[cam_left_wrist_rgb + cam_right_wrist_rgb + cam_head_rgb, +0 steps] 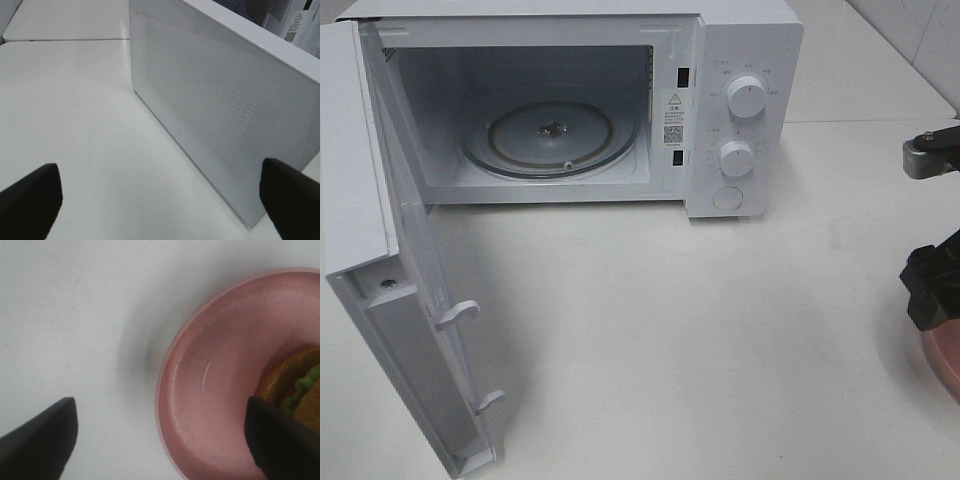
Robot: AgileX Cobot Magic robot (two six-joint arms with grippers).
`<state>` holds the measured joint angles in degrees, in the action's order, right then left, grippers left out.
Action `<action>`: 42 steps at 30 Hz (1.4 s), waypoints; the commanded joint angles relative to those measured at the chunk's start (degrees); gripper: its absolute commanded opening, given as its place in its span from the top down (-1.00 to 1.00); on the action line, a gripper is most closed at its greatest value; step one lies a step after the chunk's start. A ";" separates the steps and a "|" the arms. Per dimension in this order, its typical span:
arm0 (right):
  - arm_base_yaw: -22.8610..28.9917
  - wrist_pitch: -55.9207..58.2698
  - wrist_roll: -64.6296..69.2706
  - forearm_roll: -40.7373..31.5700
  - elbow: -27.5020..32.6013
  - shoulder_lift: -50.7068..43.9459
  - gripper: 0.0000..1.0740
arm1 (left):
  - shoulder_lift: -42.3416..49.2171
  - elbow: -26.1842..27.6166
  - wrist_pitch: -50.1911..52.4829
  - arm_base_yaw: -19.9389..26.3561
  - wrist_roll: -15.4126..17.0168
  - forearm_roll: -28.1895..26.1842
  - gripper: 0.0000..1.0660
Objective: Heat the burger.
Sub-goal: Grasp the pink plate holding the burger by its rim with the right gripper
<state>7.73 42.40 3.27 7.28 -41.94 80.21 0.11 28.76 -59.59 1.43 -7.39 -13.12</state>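
Observation:
The burger (300,385) shows only in the right wrist view, as a slice of golden bun and green lettuce on a round pink plate (220,365). My right gripper (160,402) hovers open above the plate's rim, one finger over the bare table and the other finger (280,440) over the plate beside the burger. In the high view the plate (942,362) peeks in at the right edge under the right arm (932,285); the burger is hidden there. My left gripper (160,167) is open and holds nothing, facing the outer side of the microwave door (215,105).
A white microwave (740,60) stands at the back with its door (360,200) swung wide open to the left. Its glass turntable (550,135) is bare. White tabletop (680,330) stretches between the microwave and the plate.

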 commanded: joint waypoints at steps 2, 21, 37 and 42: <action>-0.34 -1.95 2.18 2.64 -0.34 -0.34 -0.80 | -0.06 -0.11 0.11 0.17 -0.06 -0.17 -0.88; -4.93 -6.02 7.56 5.39 -0.29 9.45 -0.53 | -0.06 -0.11 0.11 0.17 -0.06 -0.17 -0.88; -4.93 -11.63 8.25 5.39 -0.29 19.08 -0.45 | -0.06 -0.11 0.11 0.17 -0.06 -0.17 -0.88; -5.21 -12.72 8.25 5.39 -0.34 20.57 -0.43 | -0.06 -0.11 0.11 0.17 -0.06 -0.17 -0.88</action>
<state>3.09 30.42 10.83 12.38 -42.00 99.98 0.11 28.76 -59.59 1.43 -7.39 -13.12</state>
